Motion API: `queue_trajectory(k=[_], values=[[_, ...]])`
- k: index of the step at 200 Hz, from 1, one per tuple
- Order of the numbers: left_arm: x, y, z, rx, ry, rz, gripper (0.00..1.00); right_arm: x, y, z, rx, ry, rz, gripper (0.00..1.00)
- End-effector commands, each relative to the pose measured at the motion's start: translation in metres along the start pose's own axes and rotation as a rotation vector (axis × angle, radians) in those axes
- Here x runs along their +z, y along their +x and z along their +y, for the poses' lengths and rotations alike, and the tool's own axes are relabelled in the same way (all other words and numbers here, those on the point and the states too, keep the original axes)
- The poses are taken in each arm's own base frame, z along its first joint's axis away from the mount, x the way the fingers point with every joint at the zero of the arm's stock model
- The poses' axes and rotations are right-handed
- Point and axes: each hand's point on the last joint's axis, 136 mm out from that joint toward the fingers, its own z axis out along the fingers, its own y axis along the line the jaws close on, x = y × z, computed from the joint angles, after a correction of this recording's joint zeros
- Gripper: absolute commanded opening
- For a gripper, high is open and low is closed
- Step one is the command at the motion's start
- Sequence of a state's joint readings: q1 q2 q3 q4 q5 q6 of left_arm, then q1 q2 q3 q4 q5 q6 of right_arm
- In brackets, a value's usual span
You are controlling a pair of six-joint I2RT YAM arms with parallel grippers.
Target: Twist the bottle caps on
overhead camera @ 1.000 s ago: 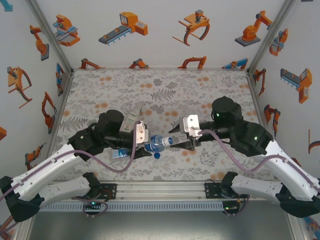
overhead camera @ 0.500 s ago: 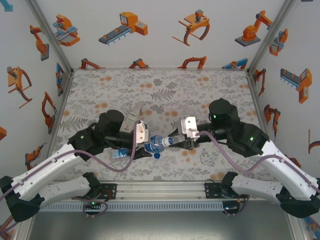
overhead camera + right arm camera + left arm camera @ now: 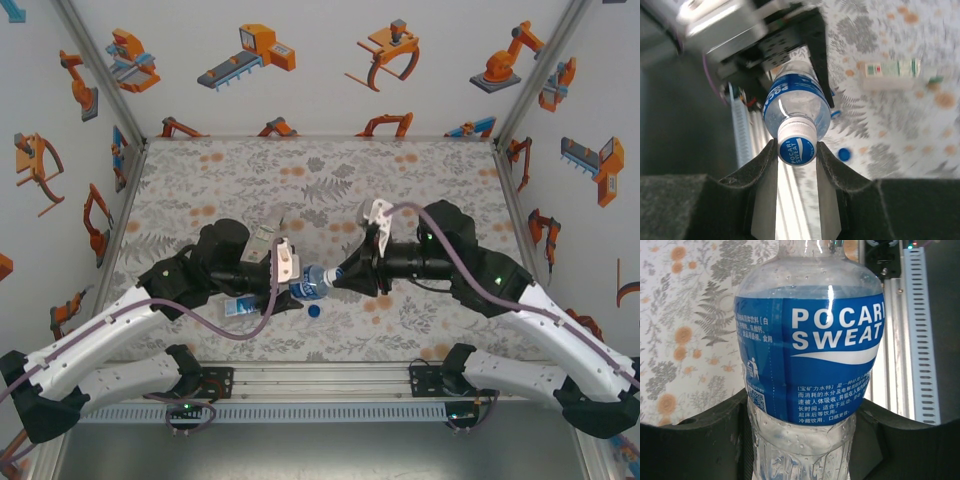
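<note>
**Cap pinched on the neck, bottle braced for the twist**

We have the small round plastic bottle cap [image 3: 797, 145], blue on top with a white ribbed skirt, sitting on the neck of the clear plastic bottle [image 3: 797, 100] with the blue printed label. Our right gripper [image 3: 796, 150] is closed onto that bottle cap from both sides. It faces the cap end-on, so a roll of the wrist should turn it down the thread.

The bottle is held roughly level above the floral-patterned table [image 3: 300, 180], near the front edge, with its neck toward the right arm. Our left gripper [image 3: 802, 440] clamps the bottle's lower body below the label, which we judge stops it spinning along.

A loose blue cap [image 3: 844, 154] lies on the table beneath. A slimmer white-and-green-labelled bottle [image 3: 890, 70] lies farther off on its side.
</note>
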State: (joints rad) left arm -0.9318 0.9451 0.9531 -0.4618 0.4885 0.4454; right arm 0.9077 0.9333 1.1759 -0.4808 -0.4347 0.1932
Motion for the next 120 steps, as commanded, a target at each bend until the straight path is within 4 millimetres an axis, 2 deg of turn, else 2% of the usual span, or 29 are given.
queue_trajectory(k=[1, 20, 33, 49, 77, 98, 120], values=[[0.002, -0.016, 0.01, 0.025, -0.04, -0.052, 0.0, 0.002, -0.01, -0.048, 0.583, 0.244, -0.119, 0.0], [0.004, -0.014, 0.014, 0.028, -0.057, -0.038, 0.0, 0.002, 0.005, -0.065, 0.969, 0.335, -0.142, 0.0], [0.005, -0.013, 0.017, 0.03, -0.067, -0.033, 0.0, 0.007, 0.01, -0.067, 1.107, 0.337, -0.151, 0.0], [0.005, -0.013, 0.018, 0.031, -0.072, -0.036, 0.0, 0.013, 0.004, -0.068, 1.152, 0.316, -0.168, 0.0], [0.005, -0.014, 0.016, 0.034, -0.061, -0.036, 0.0, 0.016, -0.005, -0.066, 1.086, 0.296, -0.172, 0.0], [0.003, -0.013, 0.013, 0.033, -0.051, -0.032, 0.0, 0.01, -0.021, -0.059, 0.928, 0.272, -0.176, 0.4], [0.001, -0.013, 0.009, 0.031, -0.04, -0.034, 0.0, -0.004, -0.042, -0.047, 0.661, 0.247, -0.188, 0.53]])
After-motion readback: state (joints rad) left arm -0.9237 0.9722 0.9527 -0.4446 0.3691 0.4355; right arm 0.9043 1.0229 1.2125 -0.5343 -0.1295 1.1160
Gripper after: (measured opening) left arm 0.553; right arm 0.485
